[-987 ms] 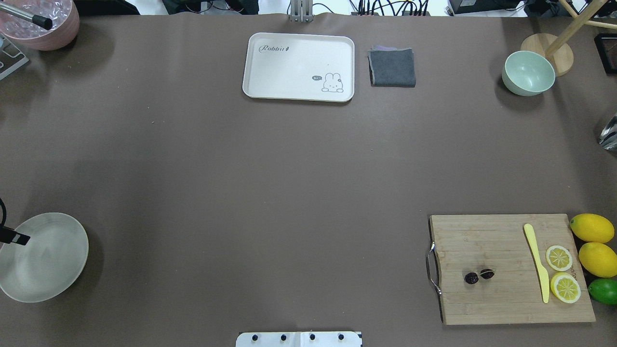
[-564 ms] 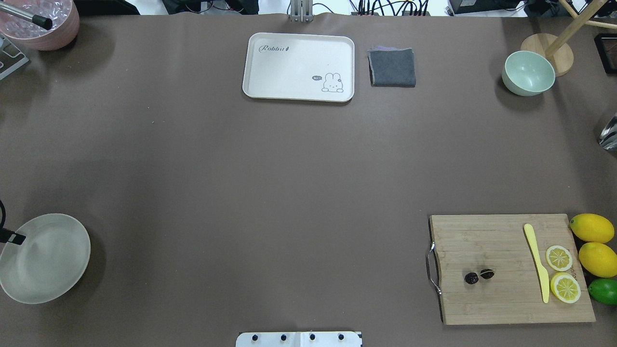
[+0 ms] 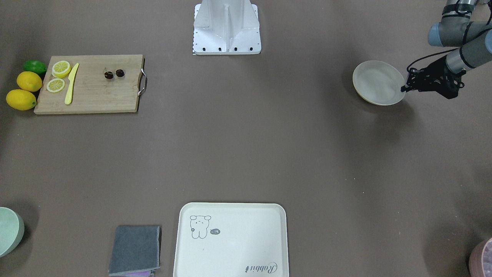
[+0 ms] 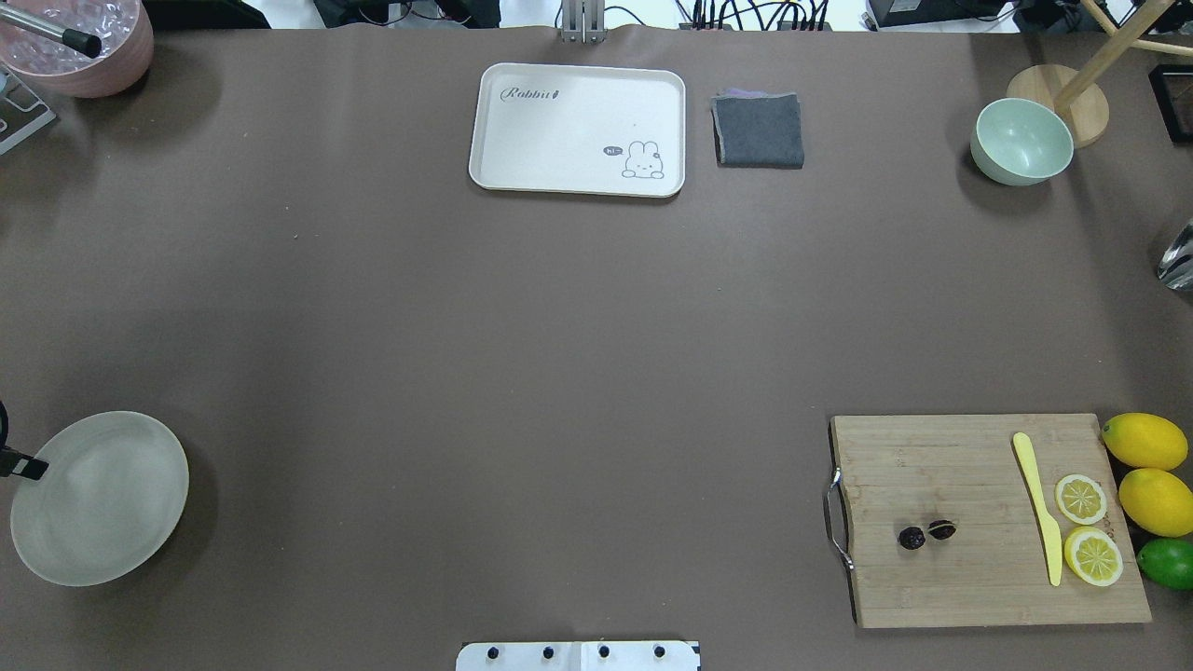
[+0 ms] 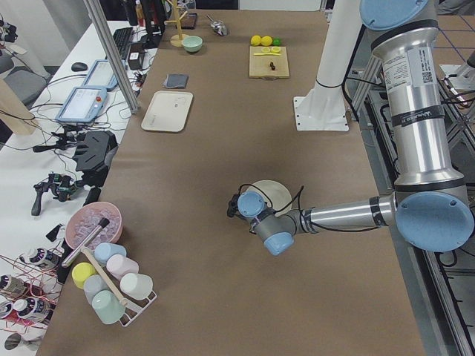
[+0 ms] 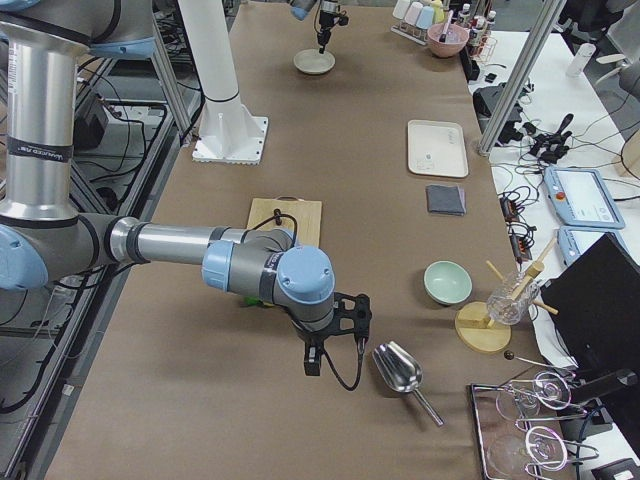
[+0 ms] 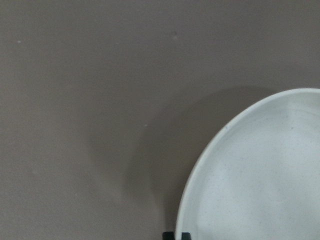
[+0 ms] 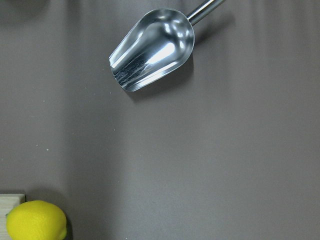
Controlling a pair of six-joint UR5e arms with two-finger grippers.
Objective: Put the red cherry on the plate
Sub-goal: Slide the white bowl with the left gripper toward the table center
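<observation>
The red cherry (image 4: 925, 534), a pair of small dark fruits, lies on the wooden cutting board (image 4: 988, 578) at the near right; it also shows in the front view as the cherry (image 3: 114, 73). The cream plate (image 4: 100, 499) is at the near left, slightly tilted over its shadow. My left gripper (image 4: 26, 464) is shut on the plate's outer rim (image 3: 399, 94); its fingertips (image 7: 175, 235) pinch the edge in the left wrist view. My right gripper (image 6: 330, 340) hovers beyond the board by a metal scoop (image 8: 155, 47); it is open.
On the board lie a yellow knife (image 4: 1039, 508) and two lemon slices (image 4: 1081, 499). Two lemons (image 4: 1145, 440) and a lime (image 4: 1167, 562) sit at its right. A rabbit tray (image 4: 578, 130), grey cloth (image 4: 758, 130) and mint bowl (image 4: 1021, 140) line the far side.
The plate has shifted a little to the right in the overhead view, with the left gripper holding its rim. The cherry and board have not moved.
</observation>
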